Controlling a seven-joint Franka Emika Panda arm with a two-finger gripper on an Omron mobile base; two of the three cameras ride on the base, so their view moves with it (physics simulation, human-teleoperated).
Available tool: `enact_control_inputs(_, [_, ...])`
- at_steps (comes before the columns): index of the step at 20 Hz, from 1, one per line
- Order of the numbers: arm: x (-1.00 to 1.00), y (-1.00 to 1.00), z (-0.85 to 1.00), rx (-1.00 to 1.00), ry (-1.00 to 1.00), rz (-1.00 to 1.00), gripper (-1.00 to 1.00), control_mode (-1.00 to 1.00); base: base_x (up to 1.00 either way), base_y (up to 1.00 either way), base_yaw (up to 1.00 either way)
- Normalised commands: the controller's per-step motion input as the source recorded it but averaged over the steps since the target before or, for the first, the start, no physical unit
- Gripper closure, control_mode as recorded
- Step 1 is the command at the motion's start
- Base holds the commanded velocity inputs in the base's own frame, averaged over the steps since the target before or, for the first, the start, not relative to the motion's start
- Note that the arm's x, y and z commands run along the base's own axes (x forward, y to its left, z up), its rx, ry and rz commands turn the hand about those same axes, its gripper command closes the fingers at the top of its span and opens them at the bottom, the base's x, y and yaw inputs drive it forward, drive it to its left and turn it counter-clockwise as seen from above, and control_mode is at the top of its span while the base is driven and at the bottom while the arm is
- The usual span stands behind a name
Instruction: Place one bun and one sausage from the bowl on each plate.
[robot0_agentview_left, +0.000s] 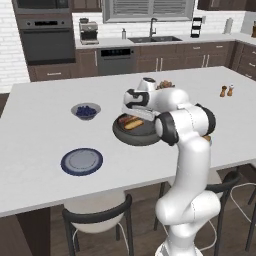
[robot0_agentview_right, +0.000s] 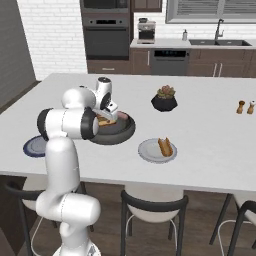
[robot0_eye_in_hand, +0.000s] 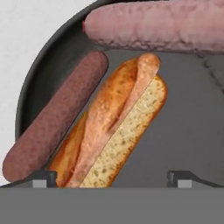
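Lettering or brand marks cannot be read on any object. End effector (robot0_eye_in_hand: 112, 177) sits at the bottom of the hand view, its two dark fingertips (robot0_eye_in_hand: 43, 178) spread wide apart and gripping nothing; between them lies the lower end of the split bun (robot0_eye_in_hand: 124, 135), whether touching cannot be told. In the left base view the end effector is visible at centre frame, above the bowl (robot0_agentview_left: 135, 134).

The bowl, wide and dark grey, stands at mid-table (robot0_agentview_left: 40, 125). In the hand view it holds the bun running diagonally through the middle, a dark brown sausage (robot0_eye_in_hand: 57, 120) just beside it to the left, and a paler pink sausage (robot0_eye_in_hand: 157, 26) across the top of the frame.

The blue-rimmed plate (robot0_agentview_left: 81, 161) lies at lower left of the left base view. The light grey plate (robot0_agentview_right: 156, 150), just right of the bowl in the right base view, carries a bun (robot0_agentview_right: 165, 146).

A small bowl of blue berries (robot0_agentview_left: 85, 110), a potted plant (robot0_agentview_right: 164, 98) and two shakers (robot0_agentview_left: 226, 91) also stand on the table.
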Motion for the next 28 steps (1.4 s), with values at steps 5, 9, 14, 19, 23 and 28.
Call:
enact_control_inputs(5, [0.24, 0.14, -0.02, 0.05, 0.00, -0.10, -1.00, -1.00, 0.00, 0.00, 0.00])
enact_control_inputs(9, [0.04, 0.02, -0.30, 0.00, 0.00, -0.08, -1.00, -1.00, 0.00, 0.00, 0.00])
enact_control_inputs(14, [0.31, 0.11, -0.40, 0.00, -0.01, -0.09, -1.00, -1.00, 0.00, 0.00, 0.00])
enact_control_inputs(19, [0.07, 0.02, -0.25, 0.00, 0.00, -0.08, -1.00, -1.00, 0.00, 0.00, 0.00])
enact_control_inputs(23, [-0.01, 0.00, -0.19, 0.01, 0.00, -0.03, -1.00, -1.00, 0.00, 0.00, 0.00])
enact_control_inputs(28, [0.00, 0.00, -0.16, 0.01, 0.00, 0.00, 1.00, -1.00, 0.00, 0.00, 0.00])
